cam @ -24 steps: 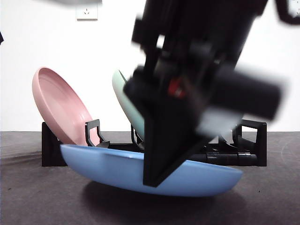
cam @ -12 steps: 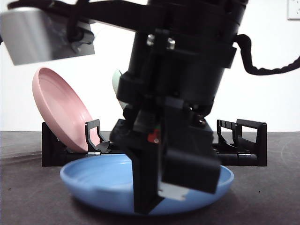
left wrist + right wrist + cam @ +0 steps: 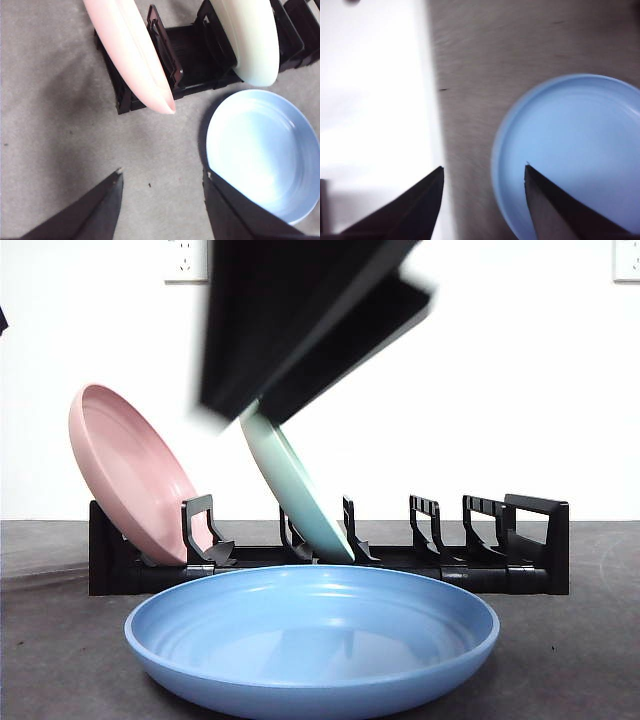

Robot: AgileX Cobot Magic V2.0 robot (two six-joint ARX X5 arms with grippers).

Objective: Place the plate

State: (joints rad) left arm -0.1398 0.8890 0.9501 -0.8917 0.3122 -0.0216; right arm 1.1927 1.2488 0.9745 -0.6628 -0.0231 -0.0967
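The blue plate (image 3: pixel 310 640) lies flat on the dark table in front of the black rack (image 3: pixel 520 560), touched by neither gripper. It shows in the left wrist view as the blue plate (image 3: pixel 260 155) and, blurred, in the right wrist view as the blue plate (image 3: pixel 570 150). My right gripper (image 3: pixel 484 172) is open and empty, off the plate's rim; in the front view it is the blurred black right gripper (image 3: pixel 245 410) high above the rack. My left gripper (image 3: pixel 162 175) hangs open over bare table beside the plate.
A pink plate (image 3: pixel 130 480) leans in the rack's left slot and a pale green plate (image 3: pixel 295 490) in a middle slot; both show in the left wrist view as pink plate (image 3: pixel 130 55) and green plate (image 3: pixel 250 40). Slots on the rack's right stand vacant.
The gripper that held the tilted blue plate low over the table has let it go and risen up out of the way. The plate now lies flat.
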